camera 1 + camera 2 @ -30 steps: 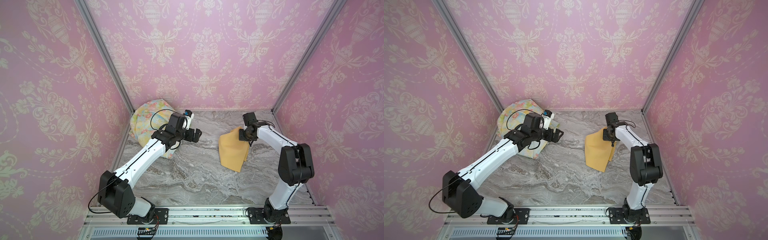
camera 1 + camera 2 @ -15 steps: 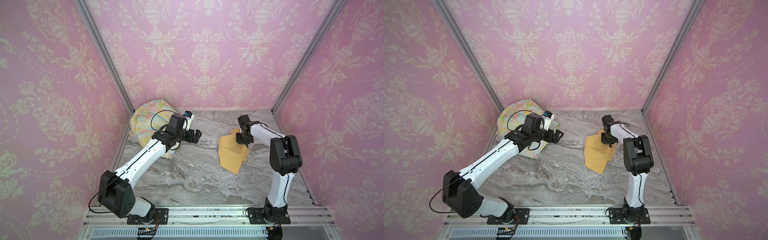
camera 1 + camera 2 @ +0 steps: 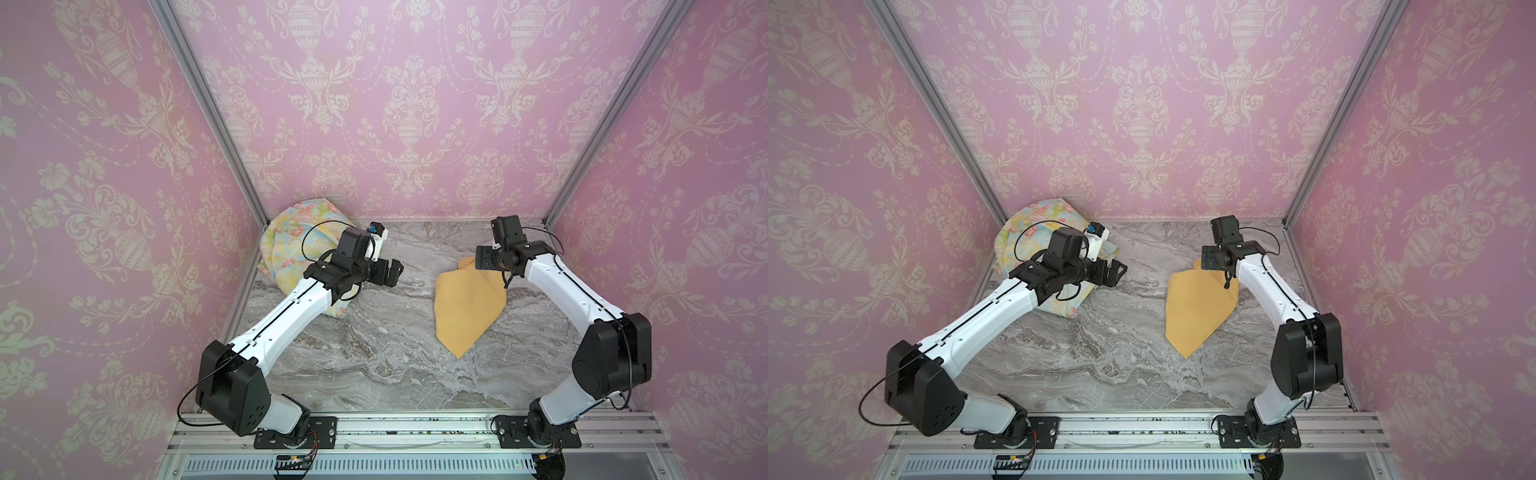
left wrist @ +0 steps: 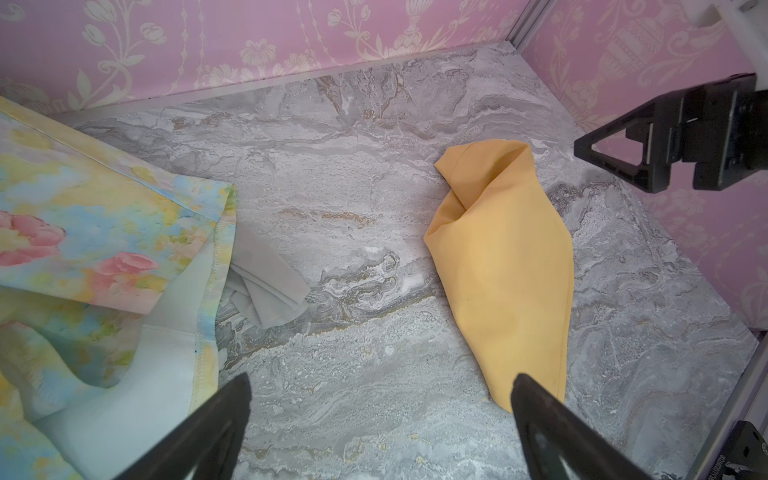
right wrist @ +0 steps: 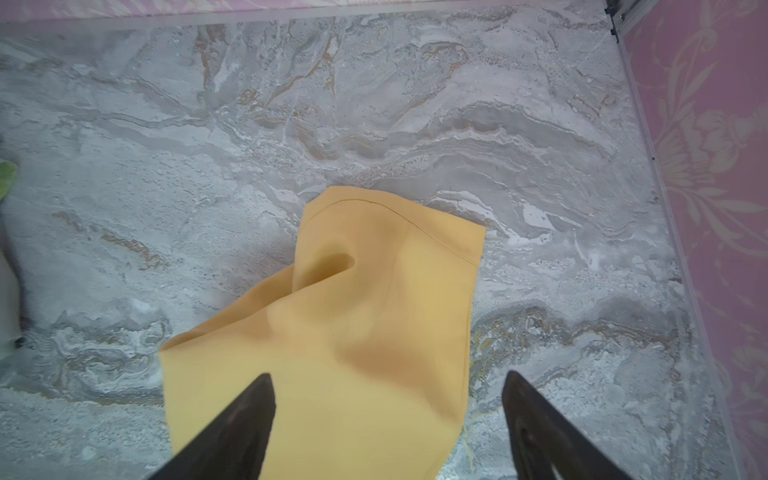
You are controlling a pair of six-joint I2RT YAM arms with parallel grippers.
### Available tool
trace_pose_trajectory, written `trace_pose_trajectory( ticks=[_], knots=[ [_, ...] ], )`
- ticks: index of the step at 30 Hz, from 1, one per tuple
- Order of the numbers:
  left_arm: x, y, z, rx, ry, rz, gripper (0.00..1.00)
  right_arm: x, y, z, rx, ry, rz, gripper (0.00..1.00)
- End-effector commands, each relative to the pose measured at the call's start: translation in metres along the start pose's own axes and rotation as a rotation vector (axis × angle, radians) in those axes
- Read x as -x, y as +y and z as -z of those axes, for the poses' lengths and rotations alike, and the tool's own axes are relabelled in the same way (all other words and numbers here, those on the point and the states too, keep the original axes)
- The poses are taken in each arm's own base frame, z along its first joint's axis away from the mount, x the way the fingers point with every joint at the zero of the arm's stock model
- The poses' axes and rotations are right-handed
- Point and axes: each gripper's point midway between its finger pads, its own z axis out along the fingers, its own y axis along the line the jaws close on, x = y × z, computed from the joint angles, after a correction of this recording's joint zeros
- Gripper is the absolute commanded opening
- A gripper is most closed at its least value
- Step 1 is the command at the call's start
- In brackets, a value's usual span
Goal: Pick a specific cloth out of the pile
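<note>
The cloth (image 3: 465, 307) (image 3: 1196, 307) is plain mustard yellow and lies rumpled on the marble table, right of the middle. My right gripper (image 3: 482, 257) (image 3: 1206, 257) hovers open over its far end. In the right wrist view the cloth (image 5: 353, 332) lies loose below the right gripper (image 5: 388, 376), whose jaws stand wide apart. The pile (image 3: 291, 245) (image 3: 1034, 232), mostly a pastel floral cloth, sits in the back left corner. My left gripper (image 3: 397, 272) (image 3: 1119, 272) (image 4: 380, 380) hangs open and empty just right of the pile (image 4: 83, 216), well apart from the yellow cloth (image 4: 507, 266).
A grey cloth (image 4: 266, 282) pokes out from under the floral cloth's edge. Pink patterned walls (image 3: 415, 124) close in the back and both sides. Bare marble table (image 3: 374, 353) lies between the pile and the yellow cloth and along the front.
My right gripper has gone from shut on the yellow cloth's top corner to open, and the cloth has dropped onto the table. The left arm has stayed put.
</note>
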Motion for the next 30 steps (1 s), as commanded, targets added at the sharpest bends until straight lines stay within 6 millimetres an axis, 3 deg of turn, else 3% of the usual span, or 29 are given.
trace_pose_trajectory(
  ticks=[1, 5, 9, 19, 27, 30],
  knots=[
    [-0.005, 0.001, -0.005, 0.0, 0.011, -0.009, 0.99, -0.022, 0.039, -0.003, 0.059, 0.037, 0.009, 0.93],
    [-0.005, 0.0, -0.005, -0.005, 0.012, -0.005, 0.99, -0.044, 0.079, -0.017, 0.057, 0.054, 0.033, 0.95],
    [-0.005, 0.001, -0.003, 0.001, 0.006, -0.009, 0.99, -0.066, 0.089, -0.041, -0.03, 0.105, 0.039, 0.96],
    [-0.003, 0.005, 0.004, 0.03, -0.016, -0.035, 0.99, -0.095, 0.07, -0.087, -0.077, 0.221, -0.075, 0.96],
    [-0.002, 0.007, 0.006, 0.038, -0.027, -0.044, 0.99, -0.117, 0.04, -0.095, -0.04, 0.303, -0.017, 0.96],
    [-0.001, 0.007, 0.007, 0.042, -0.031, -0.047, 0.99, -0.116, 0.031, -0.095, -0.019, 0.315, 0.017, 0.96]
  ],
)
